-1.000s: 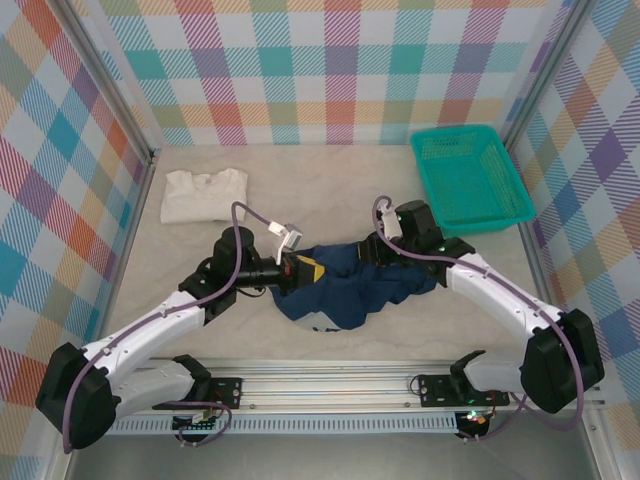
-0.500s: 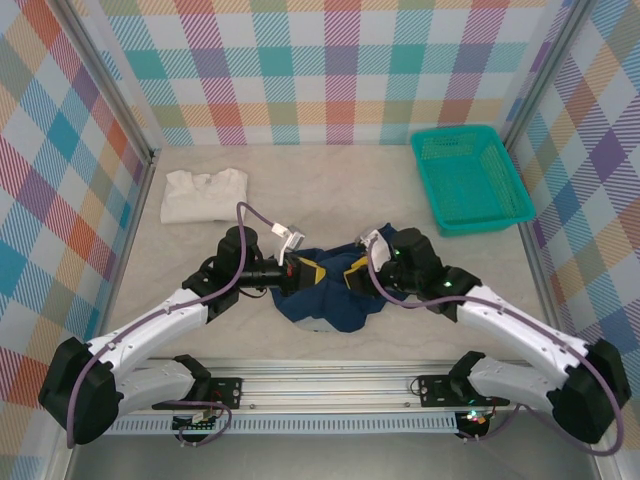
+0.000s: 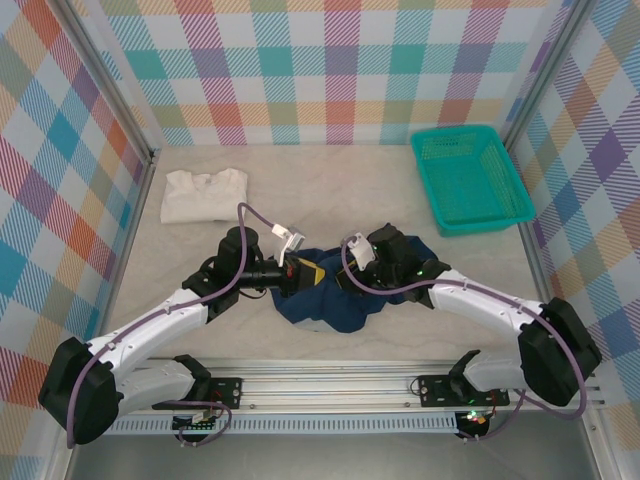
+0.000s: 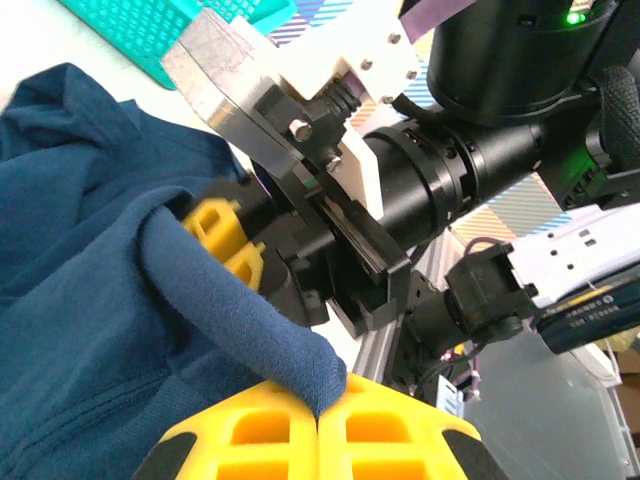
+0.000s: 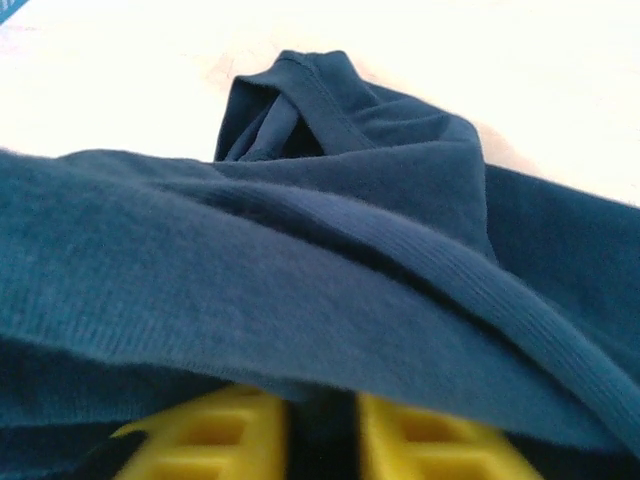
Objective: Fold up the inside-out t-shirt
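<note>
Open desk (image 3: pixel 330 190) runs across the upper middle, between cream shirt (image 3: pixel 203 194) upper left and teal basket (image 3: pixel 470 180) upper right; navy t-shirt (image 3: pixel 340 305) blocks centre.

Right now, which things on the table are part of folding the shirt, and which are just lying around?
Part of the job: navy t-shirt, bunched mid-table, pinched by the left gripper with the right gripper still closing on it.
Just lying about: white folded shirt, far left; teal basket, far right.
</note>
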`<state>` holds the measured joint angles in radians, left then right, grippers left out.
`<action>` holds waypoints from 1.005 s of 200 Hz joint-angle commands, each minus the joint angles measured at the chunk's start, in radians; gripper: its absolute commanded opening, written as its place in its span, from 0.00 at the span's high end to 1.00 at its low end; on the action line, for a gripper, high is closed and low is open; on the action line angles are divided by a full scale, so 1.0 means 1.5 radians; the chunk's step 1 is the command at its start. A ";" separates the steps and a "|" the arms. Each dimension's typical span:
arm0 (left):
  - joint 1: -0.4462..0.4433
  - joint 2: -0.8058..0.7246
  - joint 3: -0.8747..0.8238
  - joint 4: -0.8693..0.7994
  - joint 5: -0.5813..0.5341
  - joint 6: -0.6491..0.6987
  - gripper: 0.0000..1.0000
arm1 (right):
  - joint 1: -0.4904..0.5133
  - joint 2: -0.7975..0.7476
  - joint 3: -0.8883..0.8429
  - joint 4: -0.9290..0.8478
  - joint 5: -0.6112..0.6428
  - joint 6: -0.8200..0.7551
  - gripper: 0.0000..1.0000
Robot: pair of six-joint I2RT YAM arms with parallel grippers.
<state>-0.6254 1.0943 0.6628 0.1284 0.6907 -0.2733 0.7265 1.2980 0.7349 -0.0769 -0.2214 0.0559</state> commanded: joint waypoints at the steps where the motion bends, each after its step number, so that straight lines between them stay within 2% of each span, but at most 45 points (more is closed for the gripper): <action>1: 0.003 -0.023 0.001 -0.028 -0.071 0.012 1.00 | 0.000 -0.014 0.024 0.032 -0.042 0.003 1.00; 18: 0.003 -0.033 -0.010 -0.070 -0.190 0.014 1.00 | -0.027 -0.056 0.038 0.012 -0.088 0.022 1.00; 41: 0.004 -0.036 -0.024 -0.112 -0.340 0.004 1.00 | -0.089 -0.099 0.049 0.016 -0.221 0.094 1.00; 66: 0.004 -0.017 -0.017 -0.134 -0.388 0.019 0.98 | -0.105 -0.096 0.056 0.062 -0.320 0.177 1.00; 89: 0.004 0.002 -0.006 -0.140 -0.390 0.030 0.91 | -0.106 -0.079 0.058 0.123 -0.356 0.254 1.00; 114: 0.003 -0.012 -0.003 -0.146 -0.369 0.035 0.65 | -0.114 -0.055 0.064 0.169 -0.359 0.333 1.00; 149: -0.022 -0.121 -0.046 -0.121 -0.367 0.030 0.45 | -0.132 -0.025 0.071 0.192 -0.351 0.401 1.00; 178: -0.051 -0.169 -0.059 -0.101 -0.310 0.010 0.40 | -0.135 -0.008 0.073 0.196 -0.343 0.415 1.00; 201: -0.064 -0.125 -0.049 -0.058 -0.228 -0.063 0.46 | -0.136 -0.005 0.075 0.193 -0.335 0.413 1.00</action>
<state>-0.6960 0.8497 0.5888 -0.0383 0.2123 -0.2691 0.5293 1.2850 0.8082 0.1646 -0.7158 0.6468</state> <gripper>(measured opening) 0.575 0.045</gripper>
